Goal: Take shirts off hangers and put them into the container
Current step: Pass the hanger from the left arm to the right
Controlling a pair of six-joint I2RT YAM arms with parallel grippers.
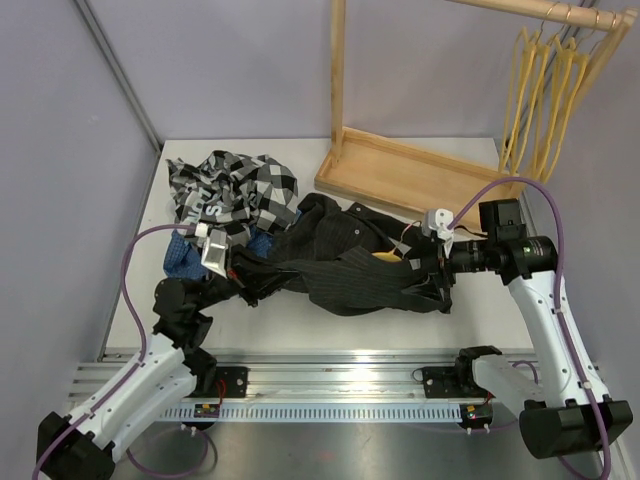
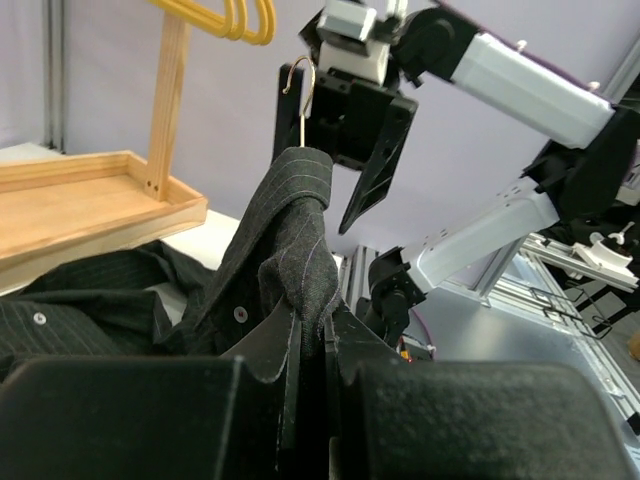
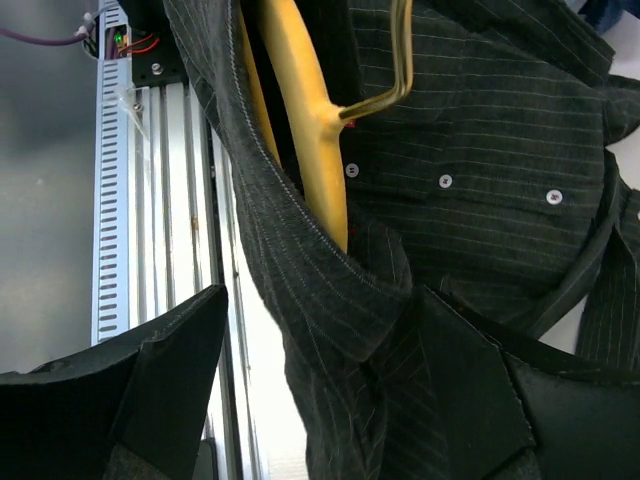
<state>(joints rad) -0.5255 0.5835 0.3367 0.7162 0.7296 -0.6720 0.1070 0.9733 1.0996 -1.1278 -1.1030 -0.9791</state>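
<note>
- L gripper: jaws together, clamped on a bunched fold of the black pinstriped shirt. The cloth is squeezed between its matte black fingers.
- R gripper: jaws wide apart, gripping nothing. The shirt collar runs up between the fingers, w/ cloth lying against one finger and a gap at the other.
- The shirt is dark woven fabric w/ thin pale stripes and small pale buttons. It lies crumpled on the white table, stretched between both grippers, in front of the flat wooden rack base.
- Hanger: smooth, yellow, curved arm, sitting inside the shirt's neck. Its thin brass-coloured metal hook sticks out past the collar.
- Check shirt, large black-and-white squares, is heaped at the far left of the table. Blue cloth lies just beside the L arm.
- Spare hangers, thin and yellow, hang from the round wooden rail at top right.
</note>
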